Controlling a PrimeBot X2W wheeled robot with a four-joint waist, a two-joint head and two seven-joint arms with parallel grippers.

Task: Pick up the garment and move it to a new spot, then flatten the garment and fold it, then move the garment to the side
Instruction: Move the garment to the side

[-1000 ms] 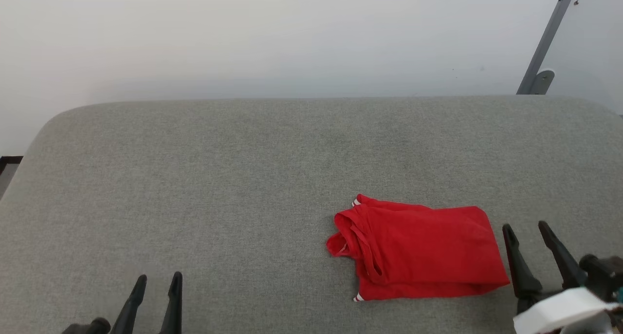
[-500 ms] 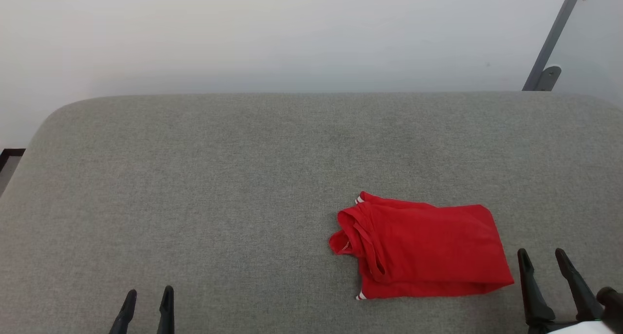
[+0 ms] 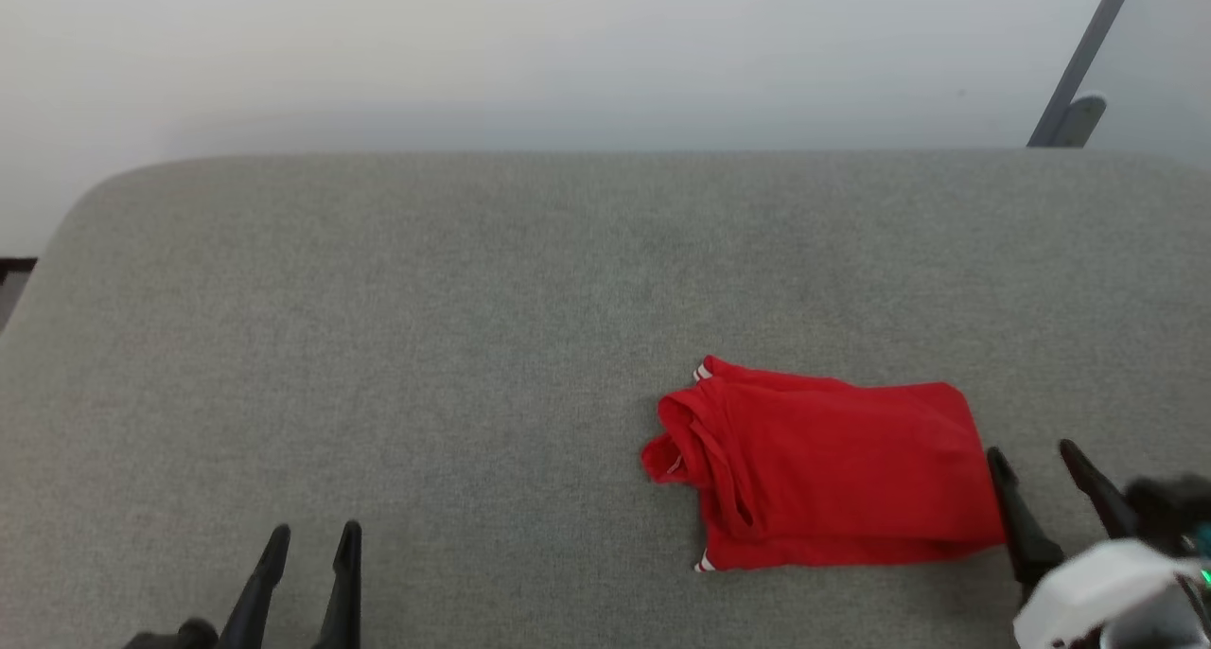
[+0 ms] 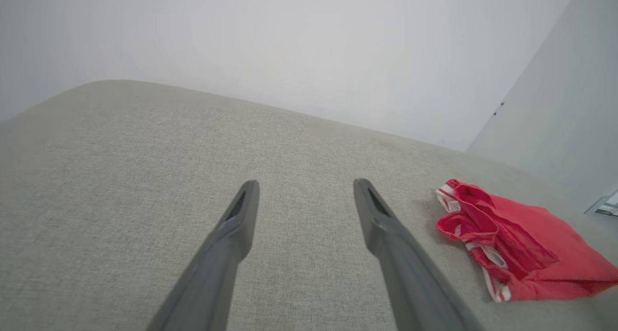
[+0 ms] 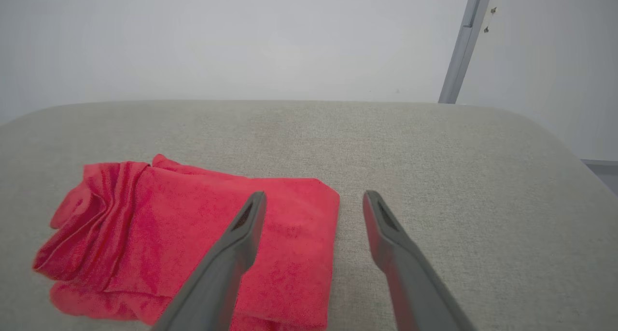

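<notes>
The garment (image 3: 823, 469), a red shirt folded into a rough rectangle with white striped trim at its left corners, lies on the grey fabric surface (image 3: 426, 327), right of centre. My right gripper (image 3: 1033, 452) stands open just off its right edge, nothing between the fingers. In the right wrist view the garment (image 5: 183, 244) lies under and left of the right gripper (image 5: 311, 195), whose left finger is over the cloth's right part. My left gripper (image 3: 314, 534) is open at the lower left, far from the cloth. The left wrist view has the garment (image 4: 512, 244) at its right, beyond the empty left gripper (image 4: 305, 182).
A pale wall rises behind the surface's rounded far edge. A grey slanted metal bar (image 3: 1079, 72) with a foot stands at the back right. The surface's left edge (image 3: 28, 280) drops to a dark floor strip.
The head camera has shifted, so the whole scene sits differently. Both grippers dipped lower half a second ago and now stand higher again. The right one is closer to the garment's right edge.
</notes>
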